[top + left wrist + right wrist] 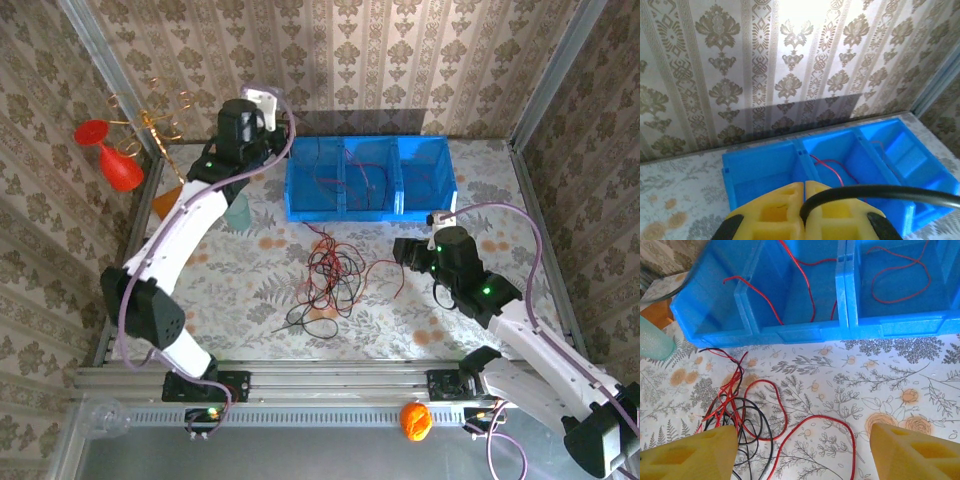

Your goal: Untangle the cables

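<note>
A: Cables point(325, 280)?
B: Thin, limp red-and-black tangle on the table point(240, 280), before a blue plastic bin point(340, 212).
A: Grippers?
B: Tangle lies just ahead of the right gripper point(802, 430), which is spread wide. Left gripper point(804, 189) is pinched closed.

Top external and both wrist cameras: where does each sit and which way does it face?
Top external: above and behind, looking down; both white arms show.
Left wrist: faces the wallpapered wall over the blue plastic bin; shut yellow left gripper shows.
Right wrist: faces the bin and tangled thin red and black cables; open right gripper shows.
All share the bin.
</note>
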Available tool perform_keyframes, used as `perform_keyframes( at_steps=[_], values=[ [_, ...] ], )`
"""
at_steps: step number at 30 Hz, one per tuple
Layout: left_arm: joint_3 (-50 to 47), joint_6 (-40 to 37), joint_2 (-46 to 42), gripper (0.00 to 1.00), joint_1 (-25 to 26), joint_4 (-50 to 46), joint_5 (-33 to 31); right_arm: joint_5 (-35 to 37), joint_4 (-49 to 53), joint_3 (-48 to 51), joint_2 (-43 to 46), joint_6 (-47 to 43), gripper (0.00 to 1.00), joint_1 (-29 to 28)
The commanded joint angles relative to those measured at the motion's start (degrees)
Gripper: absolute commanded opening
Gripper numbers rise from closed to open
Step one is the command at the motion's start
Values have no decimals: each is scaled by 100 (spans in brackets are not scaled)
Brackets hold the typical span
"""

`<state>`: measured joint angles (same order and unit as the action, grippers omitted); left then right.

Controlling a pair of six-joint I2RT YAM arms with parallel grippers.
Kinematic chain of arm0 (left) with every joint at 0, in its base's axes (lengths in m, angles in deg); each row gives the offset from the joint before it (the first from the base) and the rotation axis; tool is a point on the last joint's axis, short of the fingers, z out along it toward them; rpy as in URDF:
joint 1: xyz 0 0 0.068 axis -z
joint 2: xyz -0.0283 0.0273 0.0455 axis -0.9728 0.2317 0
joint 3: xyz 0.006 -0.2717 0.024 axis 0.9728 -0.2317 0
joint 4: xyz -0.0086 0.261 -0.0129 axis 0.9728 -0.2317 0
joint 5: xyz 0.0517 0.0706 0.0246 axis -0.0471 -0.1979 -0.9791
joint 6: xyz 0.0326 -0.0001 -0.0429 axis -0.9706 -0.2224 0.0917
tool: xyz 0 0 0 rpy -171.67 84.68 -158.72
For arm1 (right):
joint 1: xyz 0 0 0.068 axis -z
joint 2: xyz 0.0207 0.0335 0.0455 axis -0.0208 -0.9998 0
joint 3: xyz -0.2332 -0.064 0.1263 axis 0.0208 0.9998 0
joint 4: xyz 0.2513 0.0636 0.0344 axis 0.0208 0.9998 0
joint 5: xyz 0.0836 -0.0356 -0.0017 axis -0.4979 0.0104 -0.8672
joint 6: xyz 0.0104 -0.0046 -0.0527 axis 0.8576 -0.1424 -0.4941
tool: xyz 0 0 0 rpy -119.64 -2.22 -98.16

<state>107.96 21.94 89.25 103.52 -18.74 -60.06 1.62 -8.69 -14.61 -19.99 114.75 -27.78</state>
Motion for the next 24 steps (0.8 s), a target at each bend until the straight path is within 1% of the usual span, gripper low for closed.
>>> perform_keyframes(
  at_steps=[1,3,4,8,10,15,19,24],
  values=[
    [691,-501,399,0,-46,-56,-469,-81,-67,61,68,149,72,49],
    [1083,-582,728,0,-46,-146,-513,-168,-102,101,45,151,72,48],
    [1300,-522,901,0,-235,-220,-491,-192,-112,119,41,150,72,56],
    [2191,-240,1549,0,-457,-518,-450,-282,-200,204,8,151,71,65],
    [2719,-211,1901,0,-501,-671,-589,-356,-231,223,-33,149,71,71],
    [3713,-589,2612,0,-499,-963,-1208,-463,-324,273,-128,150,71,95],
    [3885,-804,2890,0,-508,-895,-1485,-513,-367,298,-170,134,71,110],
    [3827,-909,3056,0,-514,-871,-1533,-530,-374,318,-186,91,71,145]
  ],
)
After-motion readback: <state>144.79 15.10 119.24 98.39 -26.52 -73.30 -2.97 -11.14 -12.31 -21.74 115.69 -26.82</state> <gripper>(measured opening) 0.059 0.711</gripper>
